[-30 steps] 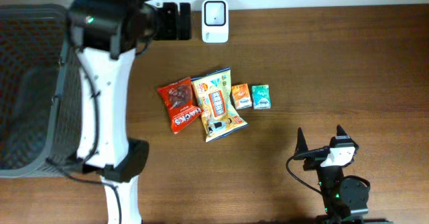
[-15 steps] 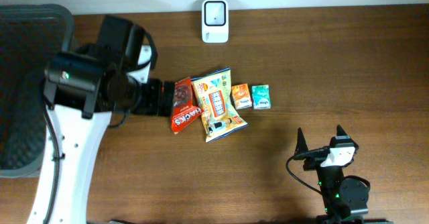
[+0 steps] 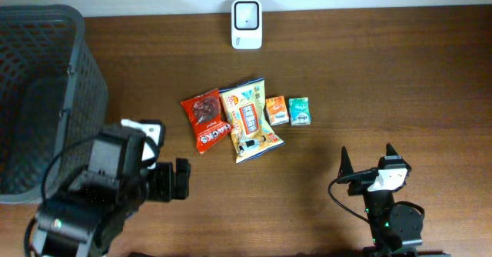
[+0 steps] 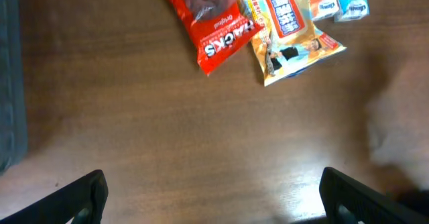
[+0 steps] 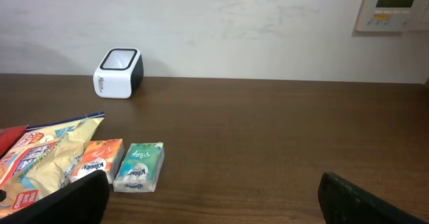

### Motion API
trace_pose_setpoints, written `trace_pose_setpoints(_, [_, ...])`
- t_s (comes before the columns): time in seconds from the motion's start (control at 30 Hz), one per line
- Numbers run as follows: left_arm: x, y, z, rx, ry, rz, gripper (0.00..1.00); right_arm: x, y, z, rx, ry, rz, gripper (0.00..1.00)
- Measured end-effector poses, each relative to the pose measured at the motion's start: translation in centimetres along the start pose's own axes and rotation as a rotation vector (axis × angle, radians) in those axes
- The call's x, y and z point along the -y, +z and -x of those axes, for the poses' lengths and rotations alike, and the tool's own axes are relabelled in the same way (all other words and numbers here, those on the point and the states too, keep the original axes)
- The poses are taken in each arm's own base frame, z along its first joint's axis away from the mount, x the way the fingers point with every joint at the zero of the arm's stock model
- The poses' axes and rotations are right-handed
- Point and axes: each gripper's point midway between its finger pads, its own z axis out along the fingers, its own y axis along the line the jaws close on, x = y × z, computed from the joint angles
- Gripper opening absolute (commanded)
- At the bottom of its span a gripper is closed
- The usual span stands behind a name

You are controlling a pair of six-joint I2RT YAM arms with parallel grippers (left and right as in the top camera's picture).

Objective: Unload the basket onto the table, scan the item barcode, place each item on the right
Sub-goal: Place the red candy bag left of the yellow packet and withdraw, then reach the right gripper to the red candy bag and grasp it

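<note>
Four items lie mid-table: a red Hacks bag, a yellow snack bag, an orange tissue pack and a green tissue pack. The white barcode scanner stands at the back edge. My left gripper is open over bare table, in front and to the left of the red bag. At the front right, my right gripper is open and holds nothing, with the tissue packs ahead to its left.
A dark mesh basket fills the table's left side, beside the left arm. A wall panel hangs behind the table at the right. Bare wood lies between the items and both grippers.
The left arm swept from beside the scanner at the back, past the red bag, to the front left. The items and the right arm stayed put.
</note>
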Motion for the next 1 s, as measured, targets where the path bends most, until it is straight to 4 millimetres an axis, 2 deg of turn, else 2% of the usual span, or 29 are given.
trace_pose_setpoints(0.5, [0.0, 0.1, 0.0, 0.008, 0.0, -0.001, 0.99, 0.0, 0.0, 0.0, 0.0, 0.0, 0.0, 0.98])
trace_pose_setpoints(0.63, [0.4, 0.1, 1.8, 0.078, -0.017, -0.019, 0.99, 0.1, 0.0, 0.0, 0.0, -0.031, -0.008, 0.98])
trace_pose_setpoints(0.8, [-0.1, 2.4, 2.6, 0.027, -0.051, 0.033, 0.99, 0.2, 0.0, 0.0, 0.0, -0.063, -0.009, 0.98])
trace_pose_setpoints(0.83, [-0.2, 2.8, 2.6, 0.011, -0.053, 0.042, 0.99, 0.2, 0.0, 0.5, 0.023, -0.061, -0.01, 0.99])
trace_pose_setpoints(0.87, [-0.3, 3.3, 2.6, -0.006, -0.053, 0.05, 0.99, -0.1, 0.0, 1.8, 0.076, -0.043, 0.006, 0.98])
trace_pose_setpoints(0.97, [-0.5, 5.2, 2.4, -0.075, -0.053, 0.075, 0.99, -4.7, -1.0, 4.3, 0.168, 0.072, 0.283, 0.98])
trace_pose_setpoints(1.0, [-0.6, 5.6, 2.3, -0.092, -0.053, 0.08, 0.99, -5.4, -1.3, 4.8, 0.188, 0.078, 0.329, 0.99])
